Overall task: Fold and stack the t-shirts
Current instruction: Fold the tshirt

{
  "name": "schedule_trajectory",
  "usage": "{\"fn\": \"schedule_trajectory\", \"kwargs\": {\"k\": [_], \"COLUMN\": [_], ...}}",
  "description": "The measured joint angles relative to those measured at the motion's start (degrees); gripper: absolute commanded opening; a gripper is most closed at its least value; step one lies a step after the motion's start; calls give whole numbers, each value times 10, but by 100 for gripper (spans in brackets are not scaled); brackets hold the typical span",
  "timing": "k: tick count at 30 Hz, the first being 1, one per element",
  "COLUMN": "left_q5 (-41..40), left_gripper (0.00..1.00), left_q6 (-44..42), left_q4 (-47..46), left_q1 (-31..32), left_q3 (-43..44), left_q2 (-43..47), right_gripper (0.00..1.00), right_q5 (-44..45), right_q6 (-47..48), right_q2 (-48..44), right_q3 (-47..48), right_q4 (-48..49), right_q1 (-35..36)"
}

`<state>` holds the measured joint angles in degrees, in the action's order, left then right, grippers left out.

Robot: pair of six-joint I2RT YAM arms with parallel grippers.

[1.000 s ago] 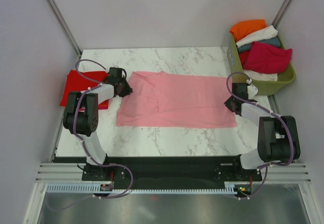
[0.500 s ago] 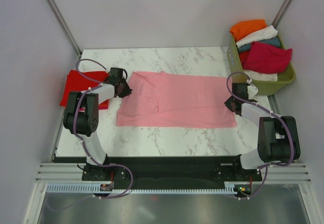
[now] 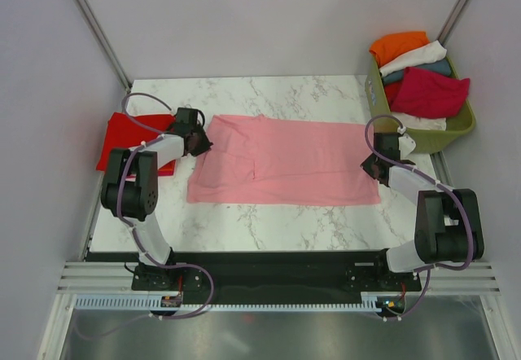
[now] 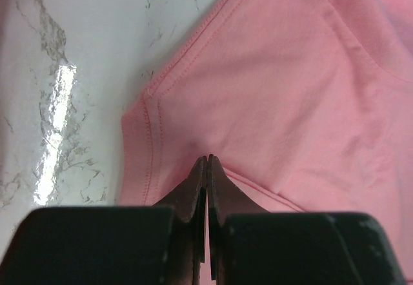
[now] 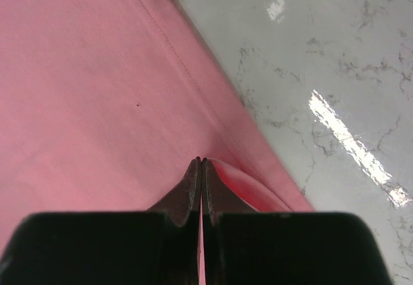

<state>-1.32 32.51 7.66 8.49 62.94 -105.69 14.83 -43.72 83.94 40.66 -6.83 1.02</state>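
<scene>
Left gripper (image 4: pixel 206 169) clamped on pink t-shirt (image 3: pixel 285 160) at left edge; right gripper (image 5: pixel 201 167) pinched shut on opposite hem. We judge both ends are held for folding. Folded red t-shirt (image 3: pixel 122 142) waits behind left pincer as stack base.

A robot lab cell: plain grey panels (image 3: pixel 244 18) on metal struts (image 3: pixel 94 26) enclose a marble-topped table (image 3: pixel 269 91), with two arms (image 3: pixel 130 185) bolted to a rail (image 3: pixel 277 274).

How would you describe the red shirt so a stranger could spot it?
Start at the white marble table and go to its left edge. The red t-shirt lies there, a compact folded rectangle. The pink t-shirt is spread flat mid-table and the other shirts are heaped in the green basket.
</scene>
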Motion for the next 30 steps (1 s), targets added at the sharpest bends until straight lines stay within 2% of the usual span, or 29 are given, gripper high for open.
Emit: {"fn": "schedule_trajectory", "kwargs": {"k": [30], "left_q5": [4], "left_gripper": [2], "left_q6": [-3], "left_q4": [31], "left_q1": [0], "left_q3": [12], "left_q2": [109], "right_gripper": [0], "right_q5": [3], "right_q6": [-6], "right_q2": [-41], "right_q3": [0], "right_q4": [-14], "right_q1": [-5]}}
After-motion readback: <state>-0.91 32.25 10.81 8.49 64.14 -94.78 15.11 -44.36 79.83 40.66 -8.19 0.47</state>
